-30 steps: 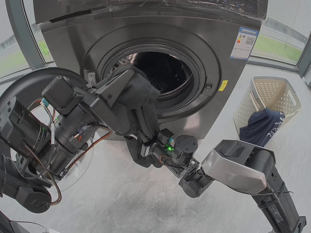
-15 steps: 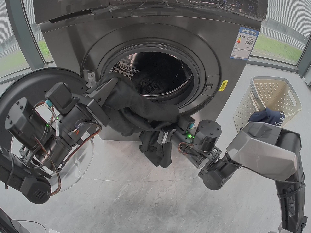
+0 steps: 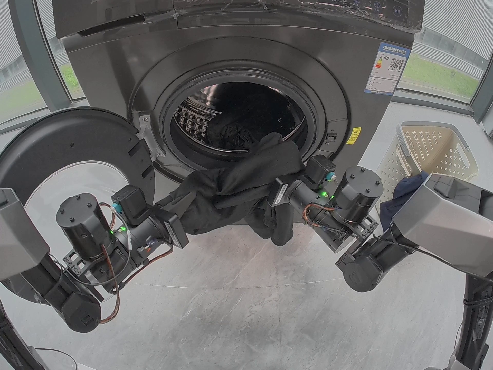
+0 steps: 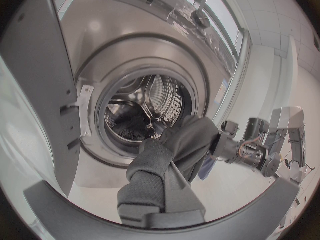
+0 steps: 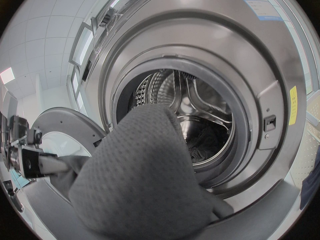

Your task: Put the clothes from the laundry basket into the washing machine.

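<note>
left arm dropped low and out to the left, right arm rose toward the drum mouth. left claw [image 3: 177, 213] and right claw [image 3: 277, 188] each clamp the dark garment [image 3: 231, 188], stretched between them just below the washing machine [image 3: 339, 93] opening, one fold hanging. navy cloth [image 3: 403, 193] sits in laundry basket [image 3: 436, 140].

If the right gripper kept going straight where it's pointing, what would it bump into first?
The right gripper, shut on the garment, would probably meet the washer's lower door rim first; depth is unclear.
</note>
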You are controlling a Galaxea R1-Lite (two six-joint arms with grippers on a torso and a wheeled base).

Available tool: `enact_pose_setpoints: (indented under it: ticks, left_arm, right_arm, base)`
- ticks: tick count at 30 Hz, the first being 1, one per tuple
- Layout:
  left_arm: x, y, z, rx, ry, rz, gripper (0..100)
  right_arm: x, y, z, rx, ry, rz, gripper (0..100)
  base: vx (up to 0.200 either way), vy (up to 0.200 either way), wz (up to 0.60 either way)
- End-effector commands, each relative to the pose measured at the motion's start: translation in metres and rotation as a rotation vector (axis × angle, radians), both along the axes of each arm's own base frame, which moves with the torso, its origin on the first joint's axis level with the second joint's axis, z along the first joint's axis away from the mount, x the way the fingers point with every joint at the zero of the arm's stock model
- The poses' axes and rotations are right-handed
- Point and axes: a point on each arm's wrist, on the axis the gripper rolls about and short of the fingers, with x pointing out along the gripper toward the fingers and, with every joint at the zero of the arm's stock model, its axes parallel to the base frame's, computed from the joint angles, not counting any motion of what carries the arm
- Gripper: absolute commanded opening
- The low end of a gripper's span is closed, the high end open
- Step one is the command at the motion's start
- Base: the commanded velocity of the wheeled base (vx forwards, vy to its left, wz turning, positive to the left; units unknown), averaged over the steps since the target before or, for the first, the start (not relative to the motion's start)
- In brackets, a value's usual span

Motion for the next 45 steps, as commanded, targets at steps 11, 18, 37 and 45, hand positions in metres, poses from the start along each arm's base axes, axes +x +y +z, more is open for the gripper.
enact_pose_setpoints:
  ticks: [11, 18, 37, 45]
  left_arm:
    - [-0.002, 0.003, -0.024, 0.061, 0.081, -0.035, 100]
    - [-0.011, 0.008, -0.04, 0.131, 0.133, -0.038, 100]
    - [-0.008, -0.009, -0.058, 0.211, 0.138, -0.132, 100]
    - [0.019, -0.041, -0.054, 0.17, 0.054, -0.174, 100]
  right_arm:
    - [0.0, -0.002, 0.008, 0.017, -0.014, -0.004, 0]
    - [0.001, -0.004, 0.009, 0.019, -0.017, -0.01, 0]
    - [-0.019, 0.002, 0.016, 0.02, -0.011, 0.032, 0]
    - [-0.03, 0.012, 0.009, 0.004, 0.011, 0.068, 0]
  base:
    - [0.0, 0.0, 0.0]
    - [0.0, 0.0, 0.0]
    - [0.0, 0.0, 0.0]
    - [0.0, 0.0, 0.0]
